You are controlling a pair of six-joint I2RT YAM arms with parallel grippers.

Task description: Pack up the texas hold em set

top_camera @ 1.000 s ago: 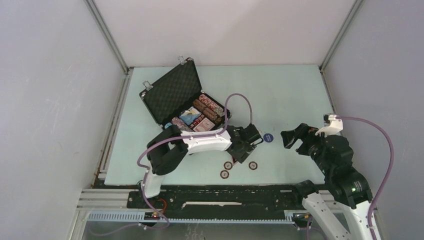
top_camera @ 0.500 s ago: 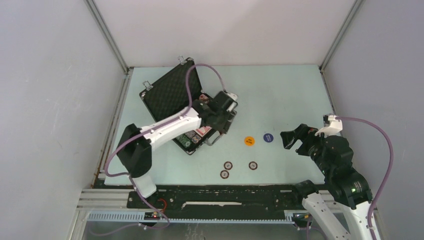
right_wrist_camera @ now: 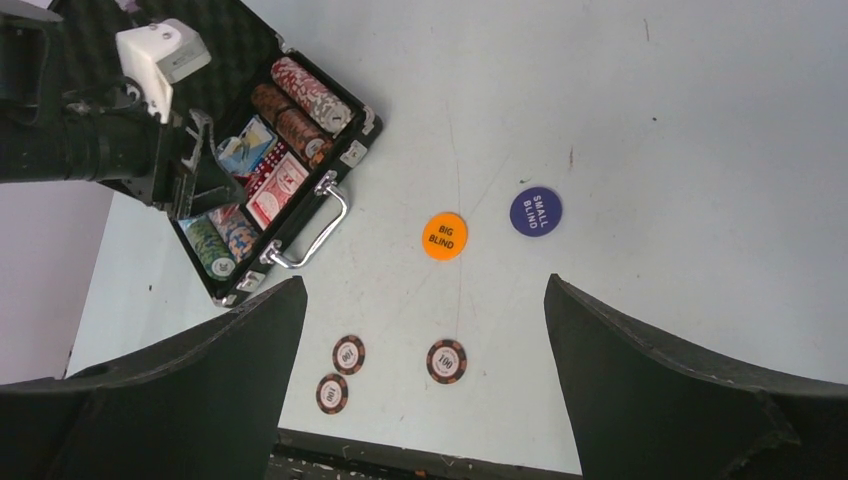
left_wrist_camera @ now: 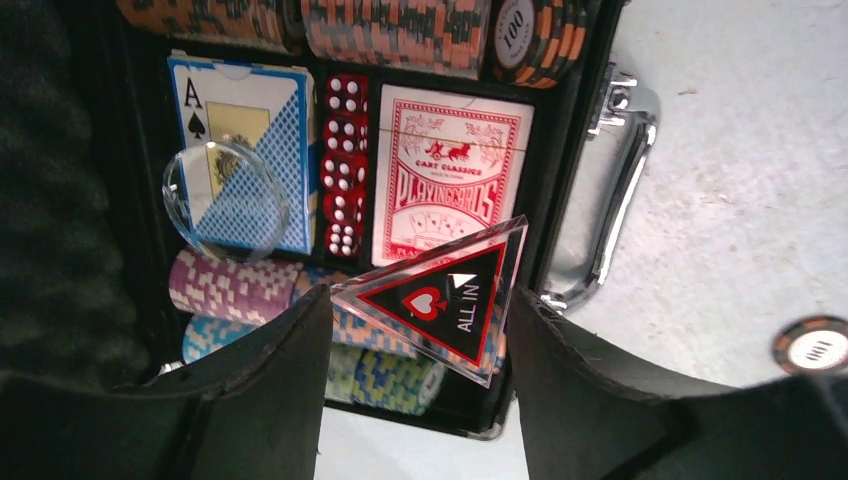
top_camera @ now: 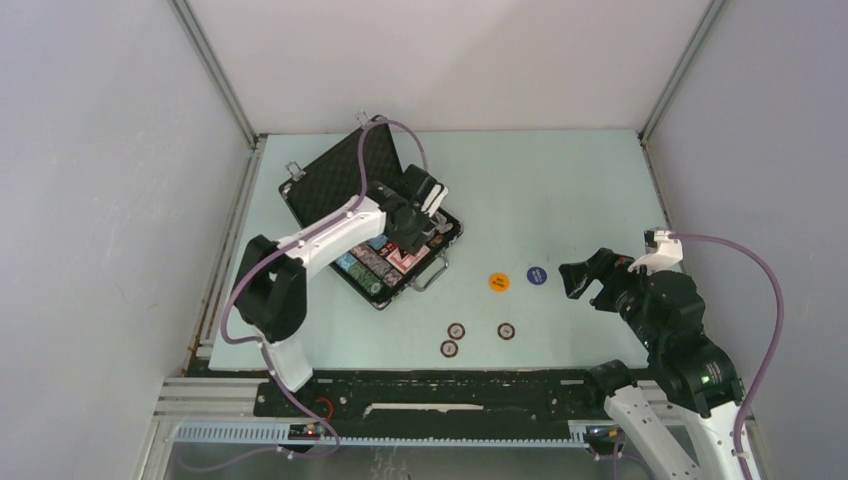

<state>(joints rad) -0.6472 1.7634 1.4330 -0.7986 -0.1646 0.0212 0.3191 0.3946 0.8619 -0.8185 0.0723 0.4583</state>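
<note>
The pale table carries the whole set. The black briefcase lies open at its far left, foam lid tilted back. From above, the left arm crosses it and hides only the far part of the tray.

The left gripper hangs over the middle of the tray, its fingers pinching the clear triangular "ALL IN" marker by its edges. Whether the marker touches anything below cannot be told. The right gripper hovers spread wide and empty over the right side of the table, well apart from the case.

In the left wrist view, the rows of chips at the top are cut off by the frame. The lower rows are partly covered by the marker and the fingers. Between them lie a blue deck, a column of red dice and a red deck. A clear round disc rests on the blue deck. The silver handle sticks out past the case rim.

On the bare table sit the orange "BIG BLIND" button and the blue "SMALL BLIND" button, near each other. Three loose chips lie nearer the arms.
</note>
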